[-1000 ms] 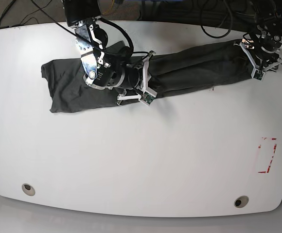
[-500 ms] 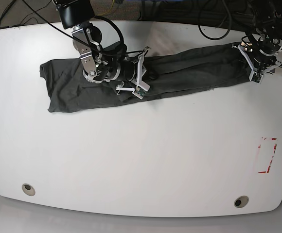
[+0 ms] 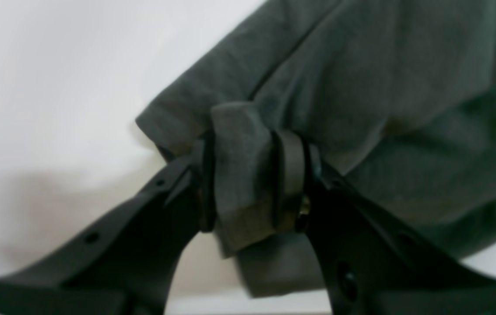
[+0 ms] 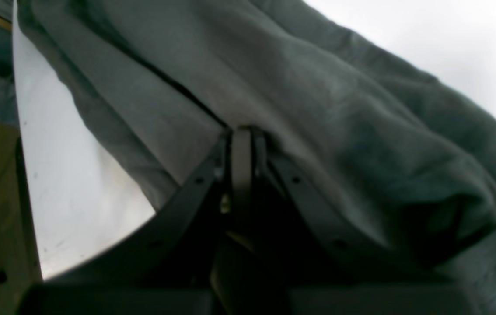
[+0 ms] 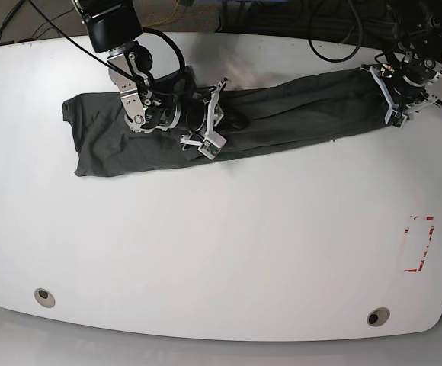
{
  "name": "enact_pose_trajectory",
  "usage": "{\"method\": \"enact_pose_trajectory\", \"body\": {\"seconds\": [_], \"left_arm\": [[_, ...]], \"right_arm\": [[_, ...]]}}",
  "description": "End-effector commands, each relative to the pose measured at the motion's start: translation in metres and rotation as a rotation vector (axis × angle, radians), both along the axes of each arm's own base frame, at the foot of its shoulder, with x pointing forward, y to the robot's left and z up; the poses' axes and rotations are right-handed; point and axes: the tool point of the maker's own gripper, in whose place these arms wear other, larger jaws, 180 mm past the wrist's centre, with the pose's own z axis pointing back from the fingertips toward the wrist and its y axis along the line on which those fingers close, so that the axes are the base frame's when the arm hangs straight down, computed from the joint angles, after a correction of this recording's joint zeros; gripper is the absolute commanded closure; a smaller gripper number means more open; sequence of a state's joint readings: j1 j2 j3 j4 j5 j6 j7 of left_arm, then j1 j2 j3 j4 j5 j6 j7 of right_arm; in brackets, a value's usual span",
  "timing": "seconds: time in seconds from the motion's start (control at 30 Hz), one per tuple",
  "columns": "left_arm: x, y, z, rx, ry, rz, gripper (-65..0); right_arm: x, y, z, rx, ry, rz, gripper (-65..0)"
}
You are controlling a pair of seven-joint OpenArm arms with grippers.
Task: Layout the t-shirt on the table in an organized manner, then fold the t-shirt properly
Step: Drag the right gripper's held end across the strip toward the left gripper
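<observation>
1. The shirt (image 5: 229, 122) lies bunched in a long band across the counter's (image 5: 221, 252) far side.
2. My left fingers (image 3: 289, 175) pinch a hem fold to spread it.
3. My right fingers (image 4: 242, 153), pressed together on mid-shirt cloth, anchor it.

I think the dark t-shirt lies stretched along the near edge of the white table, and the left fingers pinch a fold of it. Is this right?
Not quite. The t-shirt lies stretched along the far edge of the table, not the near one; the base view shows this. The rest holds: in the left wrist view the left fingers pinch a fold of the fabric.
</observation>
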State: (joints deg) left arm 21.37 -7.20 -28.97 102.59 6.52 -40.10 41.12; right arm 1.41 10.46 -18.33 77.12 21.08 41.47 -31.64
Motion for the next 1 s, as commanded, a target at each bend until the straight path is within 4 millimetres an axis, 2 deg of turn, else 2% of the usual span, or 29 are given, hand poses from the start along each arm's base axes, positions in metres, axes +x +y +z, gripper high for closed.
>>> {"method": "enact_pose_trajectory", "body": {"seconds": [0.0, 0.1, 0.57, 0.7, 0.97], "left_arm": [[0.003, 0.004, 0.013, 0.027, -0.03, -0.011, -17.4], [0.005, 0.004, 0.018, 0.037, -0.043, -0.014, -17.4], [-0.008, 0.049, 0.037, 0.105, -0.076, 0.113, -17.4], [-0.019, 0.058, 0.036, 0.117, -0.056, 0.134, -17.4], [-0.039, 0.057, 0.026, 0.117, -0.001, 0.13, -18.0]], "right_arm": [[0.0, -0.017, -0.016, -0.112, 0.016, 0.004, 0.0], [0.0, -0.017, -0.016, -0.112, 0.016, 0.004, 0.0], [0.002, -0.015, -0.014, -0.106, 0.011, 0.004, 0.0], [0.004, -0.015, -0.013, -0.106, 0.008, 0.004, 0.0], [0.008, -0.014, -0.01, -0.105, -0.003, 0.003, 0.0]]}}
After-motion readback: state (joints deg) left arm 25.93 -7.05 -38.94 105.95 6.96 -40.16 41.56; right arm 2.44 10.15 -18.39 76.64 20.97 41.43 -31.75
